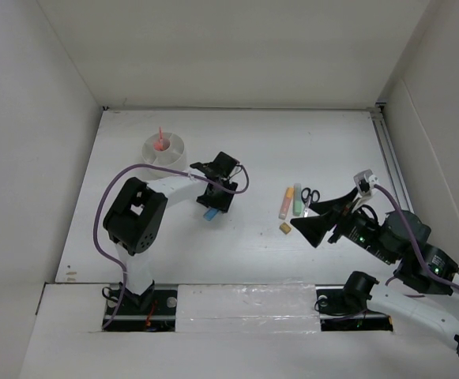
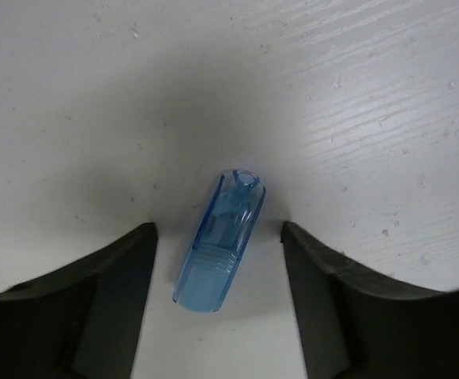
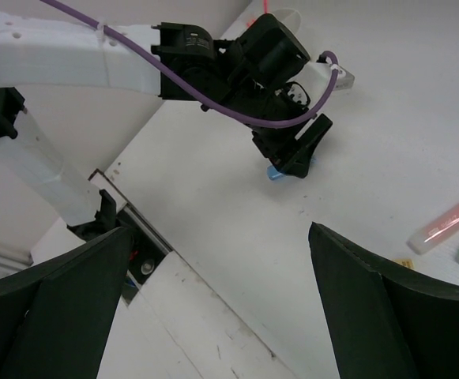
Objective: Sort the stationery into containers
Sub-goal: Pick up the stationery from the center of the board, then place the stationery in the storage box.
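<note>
A blue capsule-shaped piece point(image 2: 219, 245) lies on the white table between my left gripper's open jaws; neither finger touches it. In the top view my left gripper point(image 1: 213, 207) hangs over the piece point(image 1: 211, 215). The round white cup point(image 1: 165, 150) with dividers stands at the back left with a red pen point(image 1: 159, 140) upright in it. An orange highlighter point(image 1: 285, 202), a green highlighter point(image 1: 297, 199), black-handled scissors point(image 1: 310, 196) and a tan eraser cube point(image 1: 285, 228) lie right of centre. My right gripper point(image 1: 316, 221) is open and empty beside them.
White walls enclose the table on three sides. A rail point(image 1: 391, 166) runs along the right edge. The left arm's purple cable point(image 1: 126, 175) loops near the cup. In the right wrist view the left arm point(image 3: 213, 63) reaches over the table.
</note>
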Tool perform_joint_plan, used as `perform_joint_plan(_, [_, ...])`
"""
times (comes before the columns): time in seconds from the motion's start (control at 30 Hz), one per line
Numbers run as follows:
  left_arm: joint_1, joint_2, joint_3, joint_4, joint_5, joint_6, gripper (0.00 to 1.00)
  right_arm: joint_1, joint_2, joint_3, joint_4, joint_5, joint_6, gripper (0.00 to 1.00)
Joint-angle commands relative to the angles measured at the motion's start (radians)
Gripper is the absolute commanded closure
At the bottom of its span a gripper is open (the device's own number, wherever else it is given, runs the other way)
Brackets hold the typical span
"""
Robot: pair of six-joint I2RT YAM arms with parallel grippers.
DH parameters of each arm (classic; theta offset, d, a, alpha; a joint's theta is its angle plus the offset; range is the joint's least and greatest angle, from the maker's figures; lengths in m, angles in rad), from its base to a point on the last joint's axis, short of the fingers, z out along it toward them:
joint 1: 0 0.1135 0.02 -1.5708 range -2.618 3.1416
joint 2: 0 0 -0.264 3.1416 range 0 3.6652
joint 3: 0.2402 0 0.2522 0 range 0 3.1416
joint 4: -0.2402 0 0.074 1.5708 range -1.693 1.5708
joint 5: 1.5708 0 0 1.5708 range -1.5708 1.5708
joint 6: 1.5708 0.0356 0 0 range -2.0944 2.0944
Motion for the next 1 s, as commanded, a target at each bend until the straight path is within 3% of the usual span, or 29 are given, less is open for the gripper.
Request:
perform_joint_plan(0.0, [-0.003,0.058,-0.027,-0.056,0.05,-0.011,0.5,0.01,-0.008,-0.009,0.057,-0.011,-0.014,0.01])
perform_joint_plan(0.1, [-0.003,0.08,-0.027,-0.056,0.061,-0.011,0.75,0.01,-0.008,-0.009,0.057,-0.011,-0.014,0.01])
perform_joint_plan(0.13, [-0.003,0.09,-0.027,-0.056,0.072,-0.011,0.96,0.01,-0.008,-0.009,0.057,-0.011,-0.014,0.01])
perform_joint_plan(0.17, [-0.003,0.09,-0.016,-0.056,0.081,-0.011,1.0,0.01,-0.008,-0.009,0.057,-0.011,-0.014,0.01])
perform_joint_plan(0.37, [-0.003,0.052,0.089,-0.076,0.141,-0.011,1.0,0.01,-0.017,0.0,0.057,-0.011,-0.014,0.01])
perform_joint_plan(0.57, [0.017,-0.027,0.376,-0.09,0.104,-0.067,1.0,0.01,-0.017,0.011,0.047,0.012,-0.014,0.02])
perform_joint_plan(0.77, [0.06,-0.005,0.762,-0.165,-0.168,-0.12,1.0,0.01,0.001,0.02,0.037,0.043,-0.014,0.02])
perform_joint_plan(0.87, [0.155,0.007,0.882,-0.179,-0.306,-0.221,1.0,0.01,0.02,0.02,0.037,0.066,-0.014,0.02])
perform_joint_plan(0.97, [0.267,-0.016,0.894,-0.092,-0.377,-0.287,1.0,0.01,0.029,0.02,0.047,0.084,-0.014,0.02])
